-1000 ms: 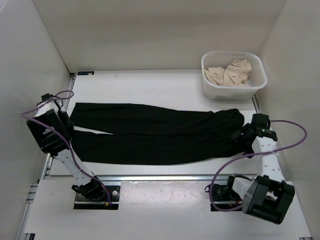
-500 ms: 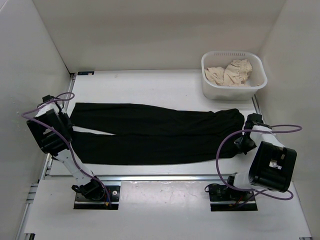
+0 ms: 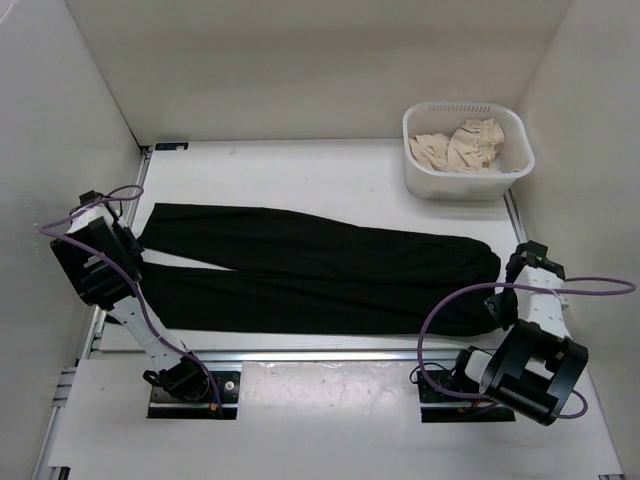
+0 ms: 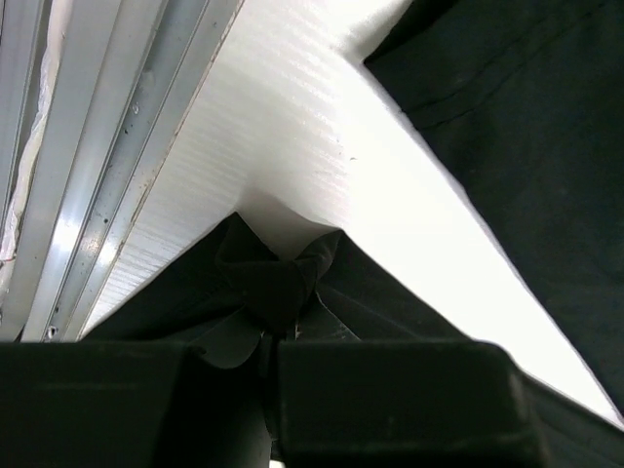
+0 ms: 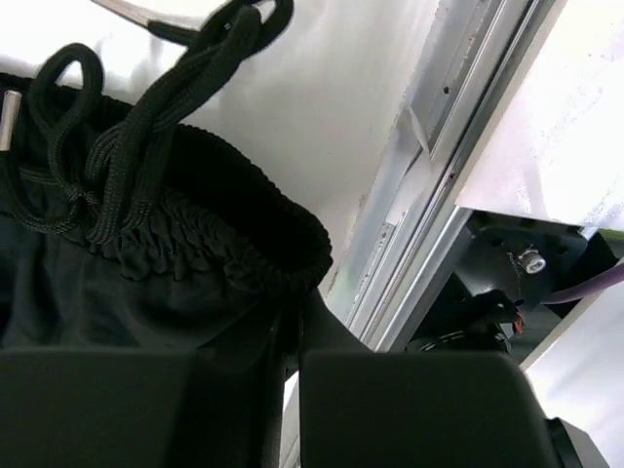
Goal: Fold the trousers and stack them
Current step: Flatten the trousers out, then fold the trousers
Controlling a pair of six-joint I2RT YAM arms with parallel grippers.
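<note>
The black trousers (image 3: 320, 270) lie flat across the table, legs to the left and waistband to the right. My left gripper (image 3: 137, 265) is at the left end, shut on the bunched hem of the near leg (image 4: 265, 280); its fingertips (image 4: 278, 330) are pinched on the fabric. My right gripper (image 3: 497, 307) is at the right end by the table's edge. In the right wrist view its jaws (image 5: 291, 331) are shut on the gathered elastic waistband (image 5: 195, 244), with the black drawstring (image 5: 136, 127) looped above.
A white basket (image 3: 455, 186) holding beige cloth (image 3: 460, 145) stands at the back right. White walls close in on both sides. Metal rails run along the left table edge (image 4: 97, 195) and the right edge (image 5: 439, 195).
The right arm has swung right and nearer, and its jaws have closed on the waistband. The waist end has been drawn right, stretching the trousers. The left arm has stayed in place.
</note>
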